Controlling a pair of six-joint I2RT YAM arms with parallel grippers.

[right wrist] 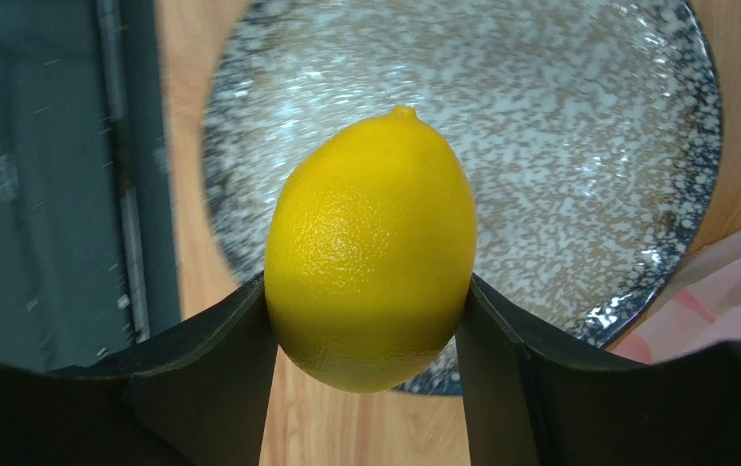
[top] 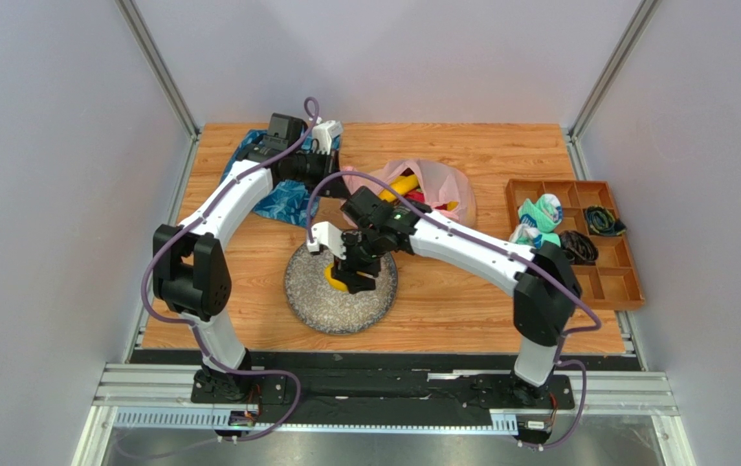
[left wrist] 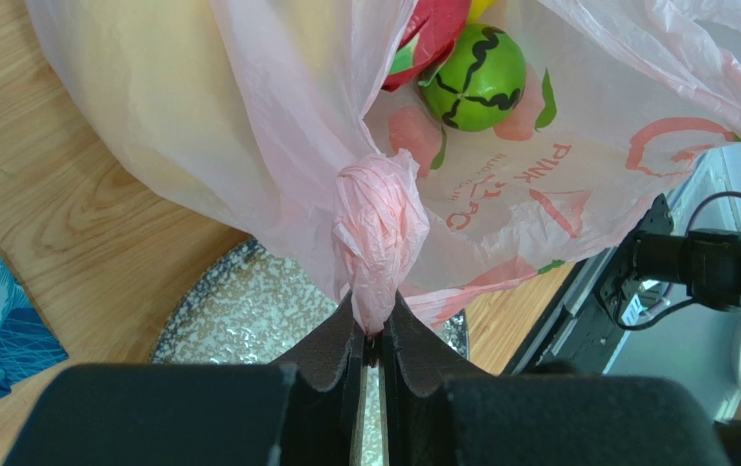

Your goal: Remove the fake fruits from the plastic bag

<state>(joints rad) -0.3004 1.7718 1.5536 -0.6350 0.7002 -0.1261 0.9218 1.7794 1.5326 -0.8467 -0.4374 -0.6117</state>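
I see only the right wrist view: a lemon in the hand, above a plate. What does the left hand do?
Observer: The left hand is shut on a twisted bunch of the bag.
Operator: What fruit is inside?
Observer: A green melon, beside something red.
Operator: Where is the bag from my lemon?
Observer: Beyond it, to the right, past the plate's far rim.
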